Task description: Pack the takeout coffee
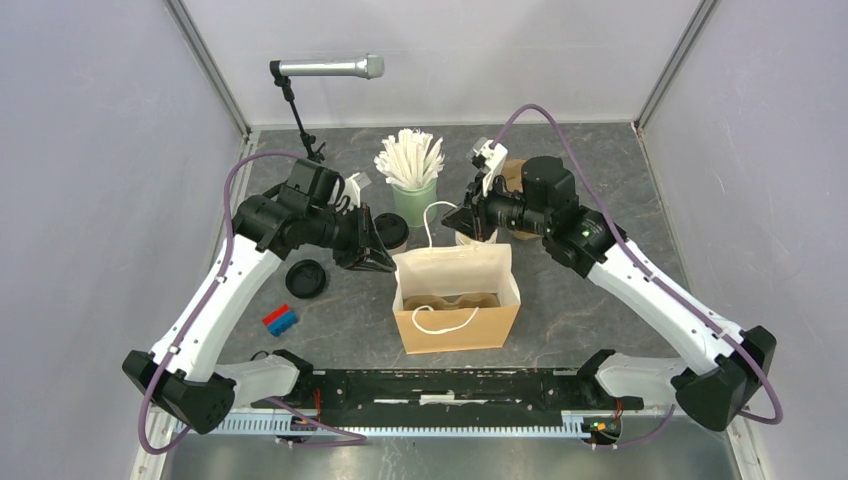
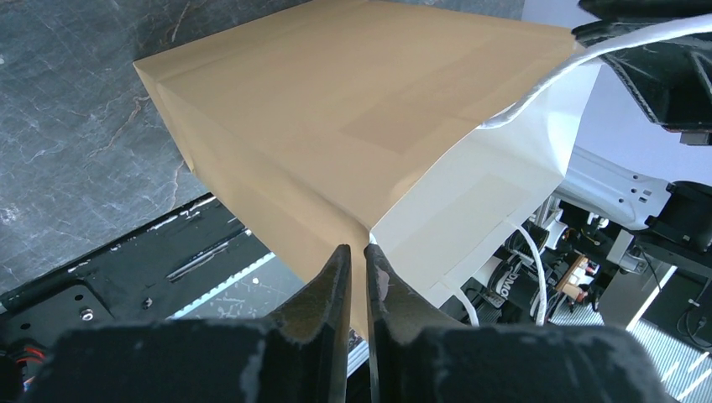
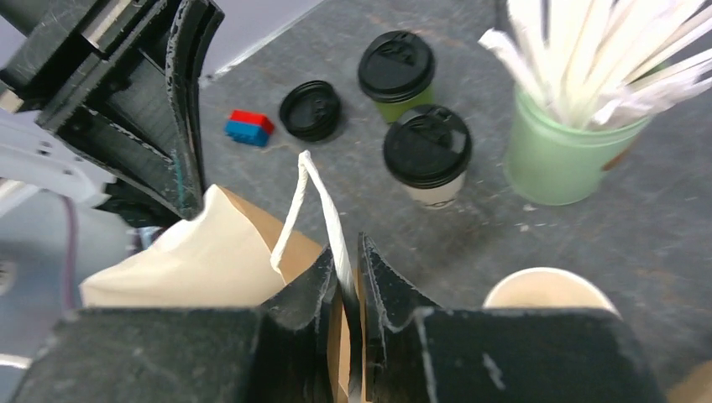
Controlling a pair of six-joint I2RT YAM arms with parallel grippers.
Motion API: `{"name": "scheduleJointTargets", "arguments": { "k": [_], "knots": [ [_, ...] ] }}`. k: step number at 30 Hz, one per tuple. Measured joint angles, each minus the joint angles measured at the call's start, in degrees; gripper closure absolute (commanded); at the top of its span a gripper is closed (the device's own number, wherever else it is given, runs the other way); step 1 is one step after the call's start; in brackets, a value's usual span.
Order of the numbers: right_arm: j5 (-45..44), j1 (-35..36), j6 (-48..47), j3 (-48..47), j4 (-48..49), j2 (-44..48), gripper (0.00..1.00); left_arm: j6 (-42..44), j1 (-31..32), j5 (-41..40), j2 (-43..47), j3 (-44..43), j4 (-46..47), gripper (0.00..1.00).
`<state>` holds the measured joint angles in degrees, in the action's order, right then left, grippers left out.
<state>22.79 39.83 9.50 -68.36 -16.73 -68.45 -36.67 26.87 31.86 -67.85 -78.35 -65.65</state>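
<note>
Arms bend inward, left gripper (image 2: 357, 252) clamped on the paper bag (image 1: 455, 327) rim, right gripper on its white handle.

No legible text, label or number anywhere, except partial lettering ("ovo") on a dark device beyond the bag

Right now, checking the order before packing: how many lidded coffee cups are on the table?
2. The white cup stands beside the mint-green stick cup; the olive-green cup stands next to it, near a loose black lid. Others may be hidden from view.
</note>
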Motion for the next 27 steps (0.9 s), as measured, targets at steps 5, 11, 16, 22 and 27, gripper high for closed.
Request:
{"name": "scheduleJointTargets", "arguments": {
  "k": [5, 11, 16, 22, 27],
  "knots": [
    [10.25, -4.00, 9.29, 0.07, 0.68, -2.54, 0.88, 0.04, 0.00, -0.17, 0.00, 0.07, 0.04, 0.84],
    [16.52, -7.45, 19.96, 3.37, 4.74, -2.99, 0.83, 0.07, 0.00, -0.26, 0.28, 0.83, 0.44, 0.85],
    [18.23, -9.35, 26.12, 6.40, 6.93, -4.09, 0.73, 0.09, 0.00, -0.26, 0.28, 0.94, 0.85, 0.84],
    [18.38, -10.73, 28.26, 7.74, 7.21, -4.85, 0.68, 0.07, 0.00, -0.26, 0.22, 0.94, 0.98, 0.84],
    [18.14, -11.69, 27.50, 4.98, 5.22, -5.29, 0.57, 0.09, 0.00, -0.24, -0.11, 0.94, 1.07, 0.84]
  ]
}}
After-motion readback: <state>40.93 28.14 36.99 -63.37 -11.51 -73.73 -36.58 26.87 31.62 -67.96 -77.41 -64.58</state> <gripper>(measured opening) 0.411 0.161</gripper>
